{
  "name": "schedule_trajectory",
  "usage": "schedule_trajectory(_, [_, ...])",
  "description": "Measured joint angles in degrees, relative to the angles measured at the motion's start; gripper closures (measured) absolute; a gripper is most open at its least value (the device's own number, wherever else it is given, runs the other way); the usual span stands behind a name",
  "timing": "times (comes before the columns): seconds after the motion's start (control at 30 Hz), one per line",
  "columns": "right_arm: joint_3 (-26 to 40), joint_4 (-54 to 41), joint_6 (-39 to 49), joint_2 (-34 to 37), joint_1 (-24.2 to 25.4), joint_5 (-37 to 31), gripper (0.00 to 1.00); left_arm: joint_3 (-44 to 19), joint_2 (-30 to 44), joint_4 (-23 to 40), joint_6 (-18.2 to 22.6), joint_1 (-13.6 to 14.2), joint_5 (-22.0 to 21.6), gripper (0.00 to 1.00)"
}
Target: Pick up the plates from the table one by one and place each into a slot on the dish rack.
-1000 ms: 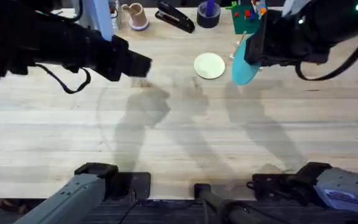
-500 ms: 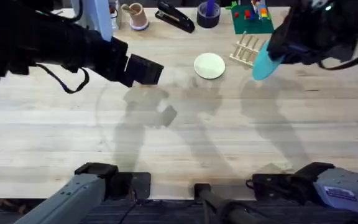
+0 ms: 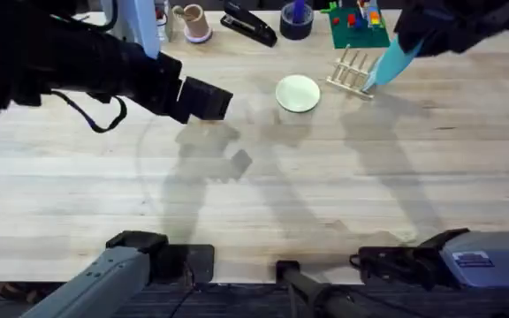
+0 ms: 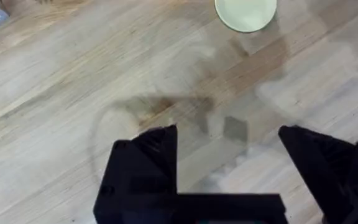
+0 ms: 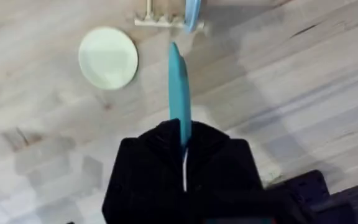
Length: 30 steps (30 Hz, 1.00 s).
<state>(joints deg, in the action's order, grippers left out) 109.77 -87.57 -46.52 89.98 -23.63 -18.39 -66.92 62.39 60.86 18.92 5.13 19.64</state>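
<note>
Pale butcher-block plank surface (image 3: 263, 203) of light wood, visibly grained, matt with a soft sheen. Small round cream plate (image 3: 298, 93), smooth, plastic-looking, faintly glossy. Thin turquoise-blue round plate (image 5: 178, 90), smooth and even, likewise plastic in look. Little light-wood dish rack (image 3: 352, 73) of bare, unpainted dowel pegs. Black right gripper (image 5: 183, 163), matt, hard plastic in appearance.

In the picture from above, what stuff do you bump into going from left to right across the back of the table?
Left gripper → cream plate → dish rack → blue plate, pinched in the right gripper.
</note>
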Motion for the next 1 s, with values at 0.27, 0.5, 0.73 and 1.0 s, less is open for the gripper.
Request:
schedule_trajectory(0.27, [1.7,-0.07,0.28,1.55,7.35,-1.1,0.972,0.0,0.02,-0.03,0.0,0.0,0.0,0.006])
schedule_trajectory(0.5, [1.82,-0.13,0.51,3.54,10.76,-1.33,0.972,0.0,0.02,-0.22,0.0,0.0,0.0,0.006])
schedule_trajectory(0.73, [1.82,0.13,0.77,4.9,10.81,-1.33,0.972,0.0,0.01,-0.22,-0.01,-0.01,0.0,0.006])
schedule_trajectory(1.0, [1.82,1.49,1.36,4.91,10.81,-1.33,0.972,0.0,0.02,-0.22,0.0,0.0,0.0,0.006])
